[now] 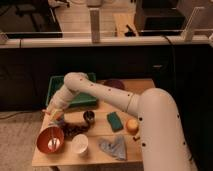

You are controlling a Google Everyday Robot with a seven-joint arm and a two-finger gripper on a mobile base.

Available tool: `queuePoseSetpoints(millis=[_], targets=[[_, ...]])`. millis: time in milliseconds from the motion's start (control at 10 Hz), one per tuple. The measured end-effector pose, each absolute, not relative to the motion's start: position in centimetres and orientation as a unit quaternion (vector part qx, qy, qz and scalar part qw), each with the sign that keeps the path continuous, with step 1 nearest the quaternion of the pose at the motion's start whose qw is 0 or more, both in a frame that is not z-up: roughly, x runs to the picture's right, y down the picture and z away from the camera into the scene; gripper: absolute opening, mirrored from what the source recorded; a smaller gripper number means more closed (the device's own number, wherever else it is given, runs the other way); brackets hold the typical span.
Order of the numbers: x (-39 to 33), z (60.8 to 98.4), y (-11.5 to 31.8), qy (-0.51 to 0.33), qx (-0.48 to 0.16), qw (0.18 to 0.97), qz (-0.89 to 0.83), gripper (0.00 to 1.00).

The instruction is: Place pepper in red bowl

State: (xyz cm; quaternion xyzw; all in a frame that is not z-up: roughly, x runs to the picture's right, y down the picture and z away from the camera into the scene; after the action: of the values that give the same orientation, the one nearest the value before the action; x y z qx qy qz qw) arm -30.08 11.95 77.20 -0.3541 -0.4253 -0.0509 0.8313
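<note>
The red bowl (42,138) stands at the table's front left corner, with a slim pale streak inside it that I cannot identify. My gripper (55,113) hangs just above and behind the bowl's far rim, at the table's left edge. A small orange-red bit (59,116) shows at the gripper's tip. It looks like the pepper, but I cannot tell whether it is held.
A white cup (79,143) stands right of the bowl, with a dark grape bunch (75,129) behind it. A small dark cup (89,116), a green sponge (115,121), a yellow-orange fruit (132,125), a grey cloth (114,146), a green tray (77,95) and a purple bowl (114,84) share the table.
</note>
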Motion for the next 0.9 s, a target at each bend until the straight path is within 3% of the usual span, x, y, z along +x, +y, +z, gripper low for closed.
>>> queuePoseSetpoints(millis=[100, 200, 900], targets=[[-30.0, 77.8, 11.3, -0.428, -0.345, 0.834, -0.045, 0.78], [-30.2, 78.2, 10.7, -0.428, -0.34, 0.836, -0.044, 0.8], [-33.8, 80.5, 8.7, -0.383, -0.345, 0.854, -0.075, 0.8]])
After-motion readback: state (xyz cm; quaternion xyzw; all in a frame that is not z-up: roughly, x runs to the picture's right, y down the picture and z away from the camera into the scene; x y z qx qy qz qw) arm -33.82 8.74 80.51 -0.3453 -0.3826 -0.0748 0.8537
